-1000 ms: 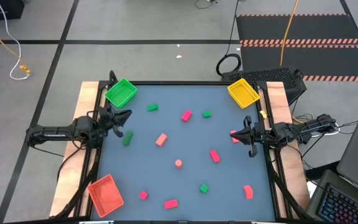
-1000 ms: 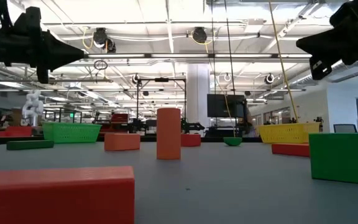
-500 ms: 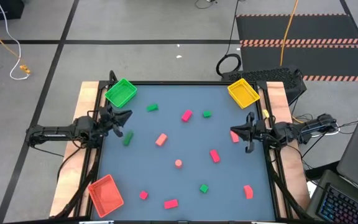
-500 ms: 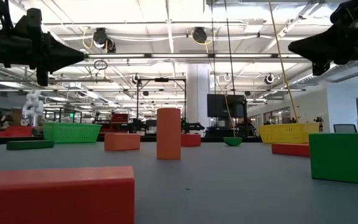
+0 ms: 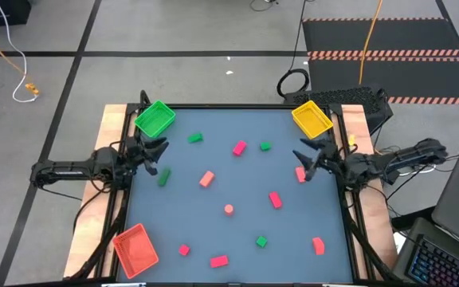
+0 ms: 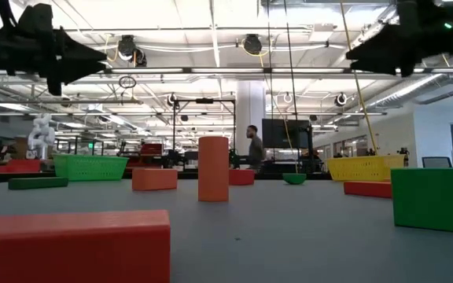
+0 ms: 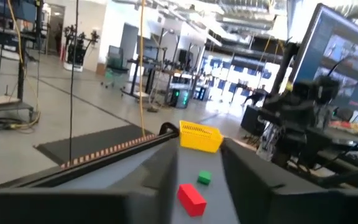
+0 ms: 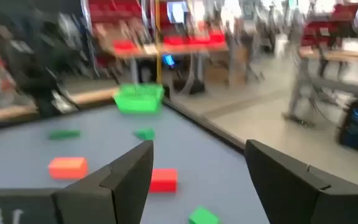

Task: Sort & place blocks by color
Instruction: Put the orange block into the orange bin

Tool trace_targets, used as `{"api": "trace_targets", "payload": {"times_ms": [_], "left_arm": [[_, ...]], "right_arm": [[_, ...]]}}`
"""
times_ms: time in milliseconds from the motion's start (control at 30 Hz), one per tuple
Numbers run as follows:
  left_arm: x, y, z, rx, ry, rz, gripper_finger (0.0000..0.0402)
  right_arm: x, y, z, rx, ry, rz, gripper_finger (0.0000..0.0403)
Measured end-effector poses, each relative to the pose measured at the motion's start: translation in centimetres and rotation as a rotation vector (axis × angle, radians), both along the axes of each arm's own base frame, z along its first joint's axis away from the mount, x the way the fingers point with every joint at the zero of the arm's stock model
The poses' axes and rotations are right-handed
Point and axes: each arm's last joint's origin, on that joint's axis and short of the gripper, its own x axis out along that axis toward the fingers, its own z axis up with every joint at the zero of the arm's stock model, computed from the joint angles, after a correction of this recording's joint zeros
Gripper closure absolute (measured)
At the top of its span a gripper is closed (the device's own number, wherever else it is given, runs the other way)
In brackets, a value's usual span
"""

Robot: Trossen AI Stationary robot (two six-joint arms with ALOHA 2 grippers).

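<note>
Blocks: green, red and salmon pieces lie scattered over the table [image 5: 237,239], none in a tray; a green bar [image 5: 163,178] lies just inside the left edge, a red block [image 5: 300,174] just inside the right edge.
Left gripper [image 5: 156,150]: above the table's left edge, near the green bar; fingers parted, a clear gap between them in the wrist view, nothing held.
Right gripper [image 5: 306,162]: raised at the right edge, over the red block; fingers spread wide, empty.
Trays: green tray [image 5: 154,119] at the far-left corner, yellow tray [image 5: 311,119] at the far-right, red tray [image 5: 136,248] at the near-left.
Risk: small blocks may slide or tip if a fingertip lands off-centre; similar red and salmon pieces could be mis-sorted.
Surface: smooth dark mat with wooden side rails.
Room: open workshop; a person [image 6: 255,147] stands far behind.
</note>
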Motion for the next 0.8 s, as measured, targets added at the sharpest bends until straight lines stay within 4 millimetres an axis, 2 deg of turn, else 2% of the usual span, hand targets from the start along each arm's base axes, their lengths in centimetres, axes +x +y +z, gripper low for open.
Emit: {"api": "trace_targets", "payload": {"times_ms": [167,333,533,800], "left_arm": [[0.6,0.2,3.2,-0.014,0.115,0.056,0.0143],[2.6,0.5,7.3,-0.027,0.295,0.112,0.0086],[6.3,1.9,10.0,-0.029,0.482,0.197,0.0072],[10.2,4.3,11.1,-0.039,0.521,0.248,0.0071]], "right_arm": [[2.6,-0.8,1.9,0.140,0.249,-0.117,0.0155],[4.7,-1.6,1.1,0.393,0.544,-0.168,0.0139],[6.2,-2.0,-0.5,0.549,0.801,-0.187,0.0104],[4.9,-2.0,-2.4,0.666,1.021,-0.372,0.0088]]}}
